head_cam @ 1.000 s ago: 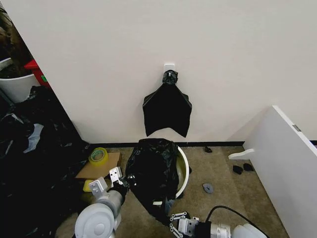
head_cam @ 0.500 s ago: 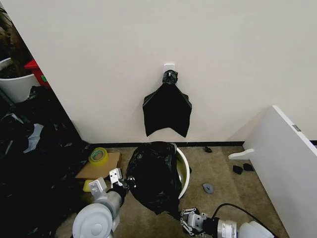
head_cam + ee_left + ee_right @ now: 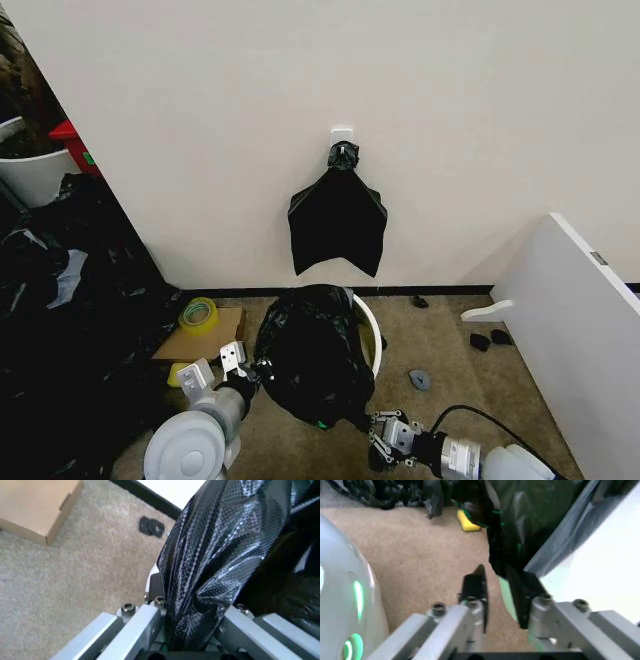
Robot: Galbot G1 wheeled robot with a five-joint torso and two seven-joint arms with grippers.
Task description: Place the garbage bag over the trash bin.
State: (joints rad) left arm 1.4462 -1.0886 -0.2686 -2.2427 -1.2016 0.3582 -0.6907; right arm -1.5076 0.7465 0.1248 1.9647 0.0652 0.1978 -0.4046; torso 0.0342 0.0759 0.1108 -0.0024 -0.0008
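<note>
1. i am seeing the garbage bag draping over most of the trash bin, which is standing on the carpet floor close to the wall; only the bin's right rim is showing white past the black plastic.
2. my left tool is sitting at the bag's left edge; in the left wrist view its fingers are clenching a fold of the bag.
3. my right tool is sitting low at the bag's near right corner; in the right wrist view its fingers are standing apart, with a strip of the bag hanging beside one of them. i cannot tell whether that strip is being gripped.
4. a flat black bag bunch is hanging from a hook on the wall above the bin.
5. a roll of tape is resting on a cardboard box to the left of the bin, and a heap of black sheeting is lying further left.
</note>
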